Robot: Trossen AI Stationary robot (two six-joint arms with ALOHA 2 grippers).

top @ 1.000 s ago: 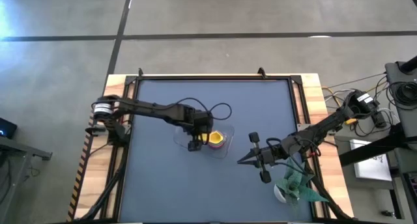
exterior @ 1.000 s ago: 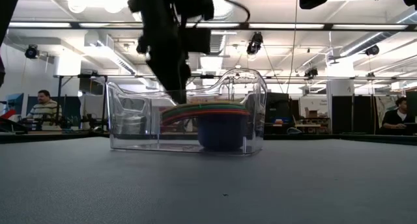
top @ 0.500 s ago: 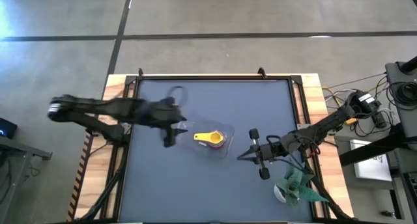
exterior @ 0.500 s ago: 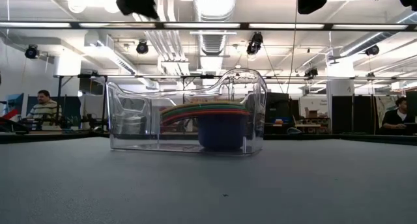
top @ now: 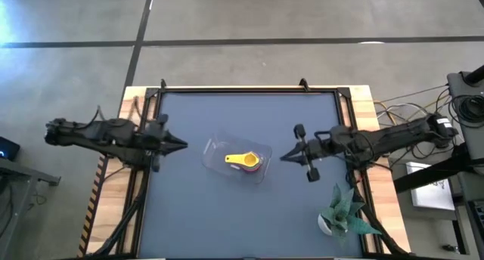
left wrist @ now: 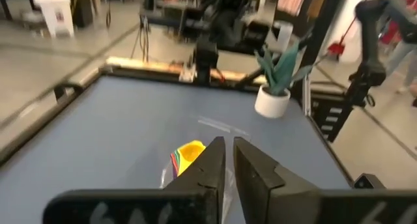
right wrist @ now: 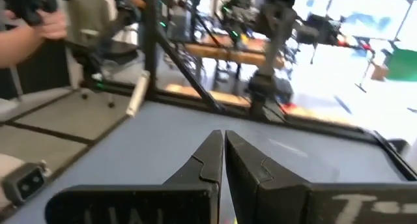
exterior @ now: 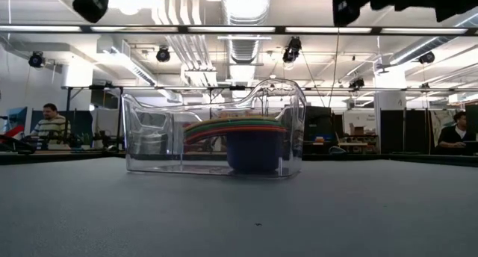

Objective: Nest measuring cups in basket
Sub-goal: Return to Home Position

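Both my jaws are shut with nothing in them. The left jaws hang over the left edge of the desk [top: 227,215], the right jaws over its right side. The clear basket [top: 215,148] sits mid-desk between them, well apart from both. The cups [top: 243,161] are stacked inside it, yellow on top, dark blue at the bottom. There's a plant [top: 344,213] at the right corner.

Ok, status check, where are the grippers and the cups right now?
Left gripper shut, empty, left of basket. Right gripper shut, empty, right of it. Measuring cups nested inside basket. Nothing in the way.
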